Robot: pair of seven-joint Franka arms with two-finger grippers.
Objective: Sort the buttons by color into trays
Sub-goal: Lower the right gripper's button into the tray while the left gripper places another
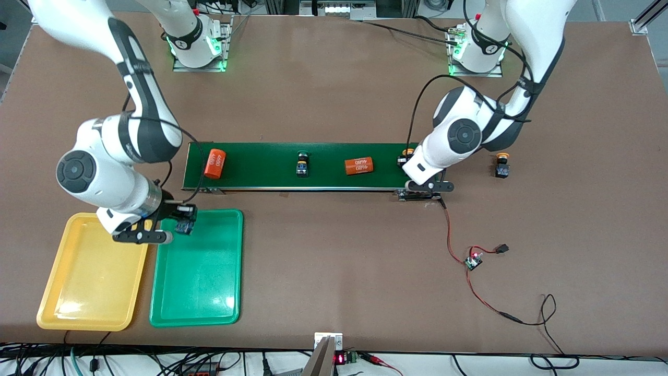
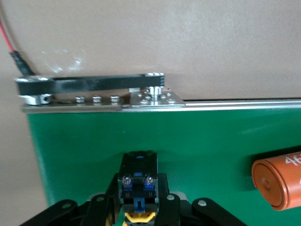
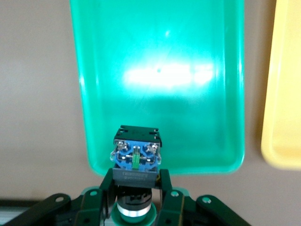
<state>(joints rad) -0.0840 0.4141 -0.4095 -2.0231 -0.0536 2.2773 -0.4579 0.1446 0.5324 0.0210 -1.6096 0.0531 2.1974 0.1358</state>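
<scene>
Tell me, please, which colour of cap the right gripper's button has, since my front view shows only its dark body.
Observer: Green. The right wrist view shows the right gripper shut on a green-capped button, over the edge of the green tray.
Operator: Thank you. And what has the left gripper got?
Observer: The left gripper is opening around a yellow-capped button at the end of the conveyor belt.

The green tray [image 3: 202,56] and yellow tray [image 1: 83,282] look like glossy, smooth plastic, throwing back white glare. The table [image 1: 334,250] is a matt brown surface. The belt [image 2: 188,141] is matt green, edged by a shiny metal rail [image 2: 94,107] with small screws. The orange cylinder [image 2: 277,183] has a smooth, slightly shiny skin.
</scene>
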